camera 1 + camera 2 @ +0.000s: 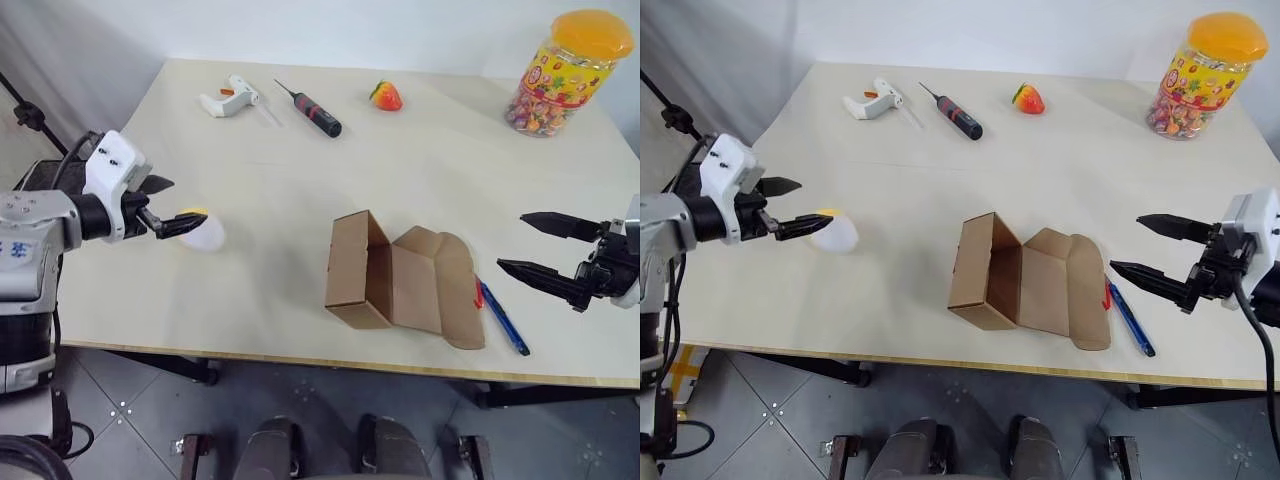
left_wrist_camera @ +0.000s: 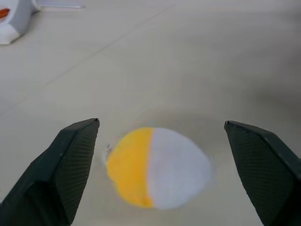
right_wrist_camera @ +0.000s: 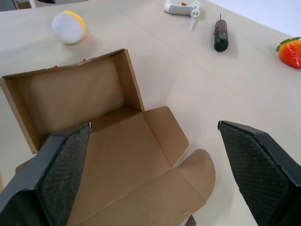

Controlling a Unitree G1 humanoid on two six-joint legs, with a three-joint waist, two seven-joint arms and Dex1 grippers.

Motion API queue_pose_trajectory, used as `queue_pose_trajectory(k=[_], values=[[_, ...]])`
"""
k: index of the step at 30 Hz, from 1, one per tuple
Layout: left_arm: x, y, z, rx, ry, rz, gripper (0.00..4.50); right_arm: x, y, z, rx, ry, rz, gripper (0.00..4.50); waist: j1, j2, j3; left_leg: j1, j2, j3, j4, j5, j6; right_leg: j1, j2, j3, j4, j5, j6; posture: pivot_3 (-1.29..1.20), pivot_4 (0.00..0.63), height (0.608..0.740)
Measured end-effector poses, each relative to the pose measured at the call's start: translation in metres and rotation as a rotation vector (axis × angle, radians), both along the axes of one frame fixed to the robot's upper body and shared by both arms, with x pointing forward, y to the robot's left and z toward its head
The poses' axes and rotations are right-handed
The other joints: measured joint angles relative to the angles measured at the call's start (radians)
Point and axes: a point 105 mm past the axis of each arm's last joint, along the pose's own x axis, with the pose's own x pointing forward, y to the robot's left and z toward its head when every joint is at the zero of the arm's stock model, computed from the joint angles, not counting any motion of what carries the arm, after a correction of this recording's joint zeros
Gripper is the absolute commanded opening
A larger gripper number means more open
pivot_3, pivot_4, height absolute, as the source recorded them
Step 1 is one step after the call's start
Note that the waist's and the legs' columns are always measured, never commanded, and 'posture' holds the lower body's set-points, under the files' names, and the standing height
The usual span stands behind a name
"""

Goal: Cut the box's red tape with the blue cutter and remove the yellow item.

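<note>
left wrist view: the left gripper (image 2: 160,174) has its fingers spread wide, the yellow item (image 2: 157,167) lying free on the table (image 1: 280,190) between them — set down, it seems, clear of the box (image 1: 395,280). the right gripper (image 1: 560,255) hangs open and empty beside the emptied box, the blue cutter (image 1: 503,317) just below it.

Pale table (image 1: 300,190), grey tiled floor (image 1: 130,420)
</note>
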Motion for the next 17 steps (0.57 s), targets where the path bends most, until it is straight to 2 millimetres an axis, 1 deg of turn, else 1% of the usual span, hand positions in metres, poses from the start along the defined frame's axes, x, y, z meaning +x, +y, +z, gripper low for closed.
queue_pose_trajectory(k=[2,5,7,9,12,14,17], values=[[-0.01,0.001,-0.006,-0.016,-0.026,-0.042,4.48,0.0,-0.008,-0.009,-0.017,0.028,-0.022,4.5,-0.002,0.0,0.0,0.001,0.0,0.001,-0.001,0.0,0.0,0.0,0.0,0.001,0.0,0.0,0.0,0.0,0.15,0.74],[-0.024,0.01,-0.012,-0.057,-0.076,-0.057,4.48,0.001,-0.02,-0.017,-0.033,0.039,-0.047,4.5,-0.007,0.0,0.0,0.004,0.0,0.004,-0.002,0.0,0.0,0.001,0.0,0.003,0.0,0.0,0.0,0.0,0.15,0.74],[-0.037,0.022,-0.027,-0.048,-0.075,-0.033,4.48,0.002,-0.03,-0.025,-0.055,0.043,-0.072,4.5,-0.015,0.0,0.0,0.011,0.001,0.007,-0.006,0.0,0.0,0.005,0.0,0.006,-0.001,0.0,0.0,0.0,0.15,0.74],[-0.051,0.029,-0.05,-0.047,-0.03,-0.024,4.48,0.003,-0.043,-0.04,-0.064,0.074,-0.119,4.5,-0.018,0.0,0.0,0.013,0.002,0.008,-0.007,0.0,0.0,0.007,0.001,0.007,-0.004,0.0,-0.001,0.0,0.15,0.74],[-0.07,0.026,-0.074,-0.112,0.04,-0.057,4.48,0.003,-0.052,-0.063,-0.095,0.104,-0.155,4.5,-0.016,0.0,0.0,0.013,0.003,0.009,-0.006,0.0,-0.001,0.007,0.001,0.008,-0.004,0.0,-0.001,0.0,0.15,0.74],[-0.078,0.023,-0.078,-0.125,0.051,-0.067,4.48,0.004,-0.056,-0.072,-0.118,0.103,-0.176,4.5,-0.014,0.0,0.0,0.013,0.002,0.009,-0.005,0.0,-0.001,0.007,0.001,0.009,-0.003,0.0,-0.001,0.0,0.15,0.74],[-0.085,0.017,-0.078,-0.119,0.052,-0.09,4.48,0.004,-0.058,-0.077,-0.14,0.096,-0.191,4.5,-0.014,0.001,0.0,0.015,0.003,0.009,-0.005,-0.001,-0.001,0.009,0.001,0.01,-0.003,0.0,-0.001,0.0,0.15,0.74]])
